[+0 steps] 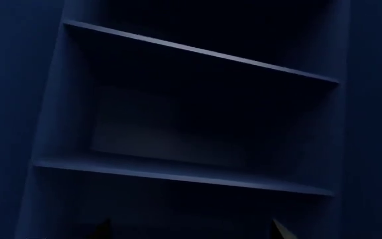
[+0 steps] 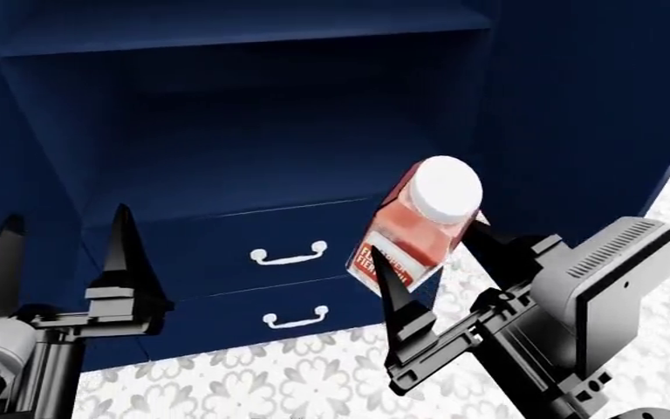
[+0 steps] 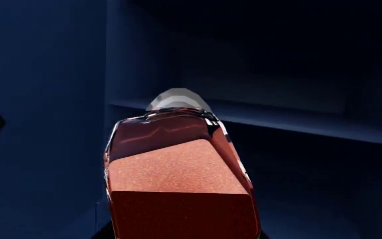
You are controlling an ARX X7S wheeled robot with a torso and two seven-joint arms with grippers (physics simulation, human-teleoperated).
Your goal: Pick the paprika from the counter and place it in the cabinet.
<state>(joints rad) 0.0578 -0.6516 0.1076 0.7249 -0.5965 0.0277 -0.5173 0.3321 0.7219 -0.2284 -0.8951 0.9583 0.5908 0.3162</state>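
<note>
The paprika, a small clear bottle of red-orange powder with a white cap and a red label, is held tilted in the air by my right gripper. Its black fingers are shut on the bottle's sides. The bottle hangs in front of the dark navy cabinet, level with the top drawer and just right of it. In the right wrist view the paprika fills the foreground, cap toward a cabinet shelf. My left gripper stands open and empty at the lower left. The counter is out of view.
Two drawers with white handles sit below the cabinet's recess. The left wrist view faces bare shelves inside the cabinet. A patterned light floor lies beneath. A navy side panel rises at the right.
</note>
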